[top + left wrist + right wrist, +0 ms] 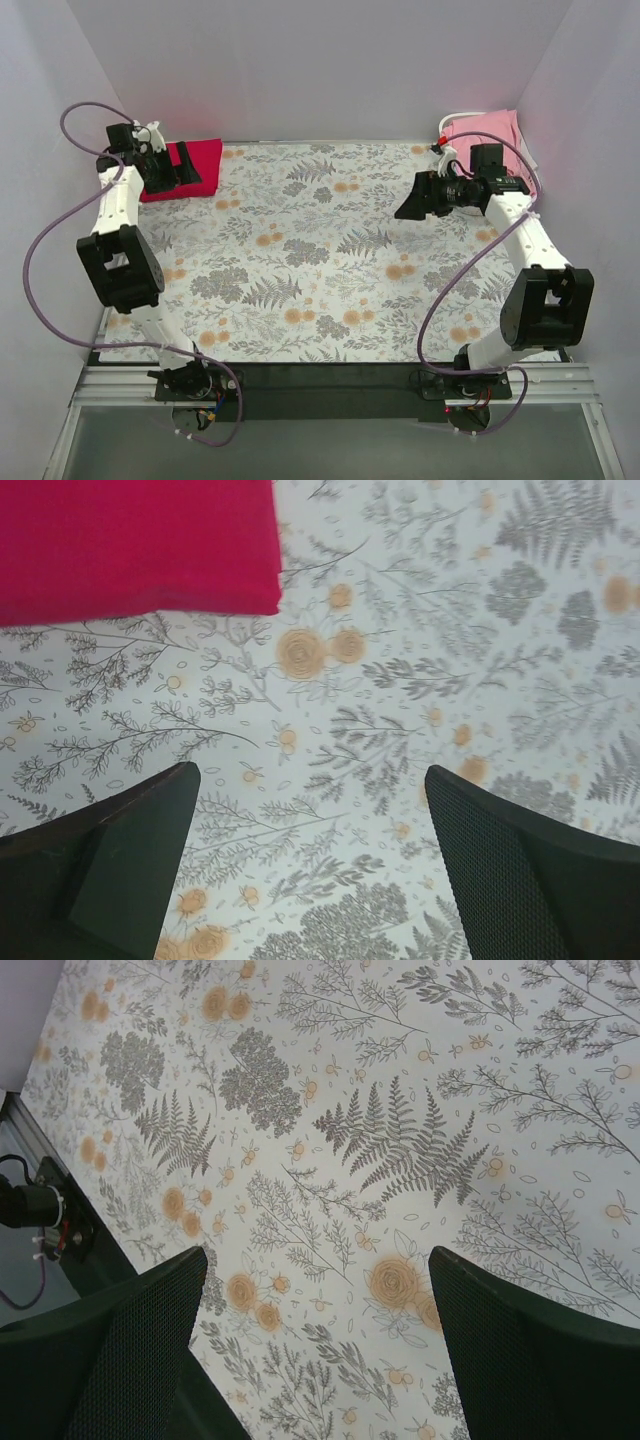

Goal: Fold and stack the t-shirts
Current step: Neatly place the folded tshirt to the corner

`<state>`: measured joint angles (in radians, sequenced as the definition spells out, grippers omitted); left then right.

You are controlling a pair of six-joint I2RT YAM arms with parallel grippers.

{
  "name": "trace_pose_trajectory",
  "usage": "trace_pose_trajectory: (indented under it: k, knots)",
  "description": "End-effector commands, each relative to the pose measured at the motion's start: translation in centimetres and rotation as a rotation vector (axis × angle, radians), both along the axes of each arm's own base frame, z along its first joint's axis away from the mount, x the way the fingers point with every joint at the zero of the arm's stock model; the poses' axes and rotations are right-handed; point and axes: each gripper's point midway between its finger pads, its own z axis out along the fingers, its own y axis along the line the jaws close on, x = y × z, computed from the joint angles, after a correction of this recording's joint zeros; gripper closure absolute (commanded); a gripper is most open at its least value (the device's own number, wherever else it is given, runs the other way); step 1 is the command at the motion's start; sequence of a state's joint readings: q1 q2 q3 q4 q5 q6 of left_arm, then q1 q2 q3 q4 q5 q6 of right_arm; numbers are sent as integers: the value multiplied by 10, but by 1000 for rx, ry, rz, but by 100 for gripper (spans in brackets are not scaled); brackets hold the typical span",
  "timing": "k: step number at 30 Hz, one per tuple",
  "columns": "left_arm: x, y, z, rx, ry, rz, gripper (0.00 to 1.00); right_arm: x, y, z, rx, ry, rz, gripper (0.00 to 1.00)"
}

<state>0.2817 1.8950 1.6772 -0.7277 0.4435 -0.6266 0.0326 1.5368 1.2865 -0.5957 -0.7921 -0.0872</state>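
Hovering with the left gripper (310, 775) spread wide and empty over the floral cloth (400, 680), just off the corner of the red tee (130, 540), which lies folded flat in the far left corner. Hanging likewise with the right gripper (318, 1255), jaws wide, nothing between them, above bare cloth on the right side, near the pink tees (490, 130) heaped in the far right corner but not touching them. Judging the red one done and the pink ones next. Risking, on a reach into that heap, a pinch through several layers or two tees at once, since the soft cloth is bunched and shows no clear edge; likely then to drag out a tangle rather than one tee. Risking too, with a low descent, a grab of the floral cloth along with the tee, wrinkling the work surface. Risking on the left a careless sweep that catches the red tee's near edge, so close to the fingers, and opens the fold or skews the base of the stack.
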Motion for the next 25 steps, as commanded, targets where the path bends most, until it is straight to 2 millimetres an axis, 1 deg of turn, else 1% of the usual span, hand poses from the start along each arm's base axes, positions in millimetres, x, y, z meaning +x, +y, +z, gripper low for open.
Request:
trace_pose_trajectory:
  k: [1, 2, 3, 4, 5, 6, 7, 8, 9, 10, 11, 12, 13, 14, 15, 16, 18, 19, 21, 22, 23, 25]
  knots:
    - [-29, -31, 54, -67, -61, -70, 3, -14, -13, 10, -47, -52, -1, 2]
    - [-34, -42, 57, -67, -60, -100, 3, -17, -14, 10, -57, -57, 0, 2]
    - [-43, -53, 71, -66, -96, -149, 3, -18, -26, 8, -74, -48, -31, 2]
    - [-51, -60, 75, -67, -100, -167, 3, -22, -29, 9, -88, -61, -36, 2]
    - [-61, -71, 65, -70, -78, -179, 3, -25, -33, 8, -103, -71, -39, 2]
    - [-71, -78, 76, -59, -106, -185, 3, -28, -37, 5, -129, -69, -49, 2]
    - [-79, -85, 76, -62, -105, -197, 2, -32, -40, 7, -143, -88, -53, 2]
    - [-92, -96, 61, -79, -67, -219, 2, -39, -41, -1, -157, -74, -50, 2]
    - [-103, -103, 68, -82, -88, -236, 2, -42, -45, -6, -182, -72, -63, 2]
    - [-112, -110, 63, -99, -77, -251, 2, -48, -47, -6, -196, -79, -71, 2]
    - [-119, -116, 59, -100, -78, -262, 2, -52, -49, -10, -206, -70, -77, 2]
    - [-134, -120, 49, -106, -60, -265, 2, -59, -51, -21, -222, -53, -75, 2]
    - [-139, -122, 46, -100, -68, -272, 2, -65, -51, -20, -230, -65, -76, 2]
    - [-145, -124, 42, -97, -69, -277, 2, -70, -53, -24, -238, -64, -77, 2]
    - [-155, -125, 35, -92, -63, -276, 2, -77, -55, -34, -257, -43, -82, 2]
    - [-159, -124, 32, -84, -64, -273, 2, -81, -56, -34, -262, -54, -85, 2]
    - [-166, -122, 28, -58, -74, -273, 2, -91, -58, -46, -274, -27, -87, 2]
    - [-171, -120, 19, -54, -55, -267, 2, -95, -57, -46, -271, -26, -95, 2]
    - [-175, -120, 19, -45, -66, -262, 2, -100, -56, -49, -259, -18, -99, 2]
    - [-178, -120, 15, -48, -60, -257, 2, -101, -57, -46, -264, -30, -107, 2]
    - [-178, -120, 19, -45, -83, -253, 2, -100, -58, -43, -272, -42, -119, 2]
    - [-178, -120, 20, -57, -84, -225, 2, -100, -61, -39, -280, -60, -139, 2]
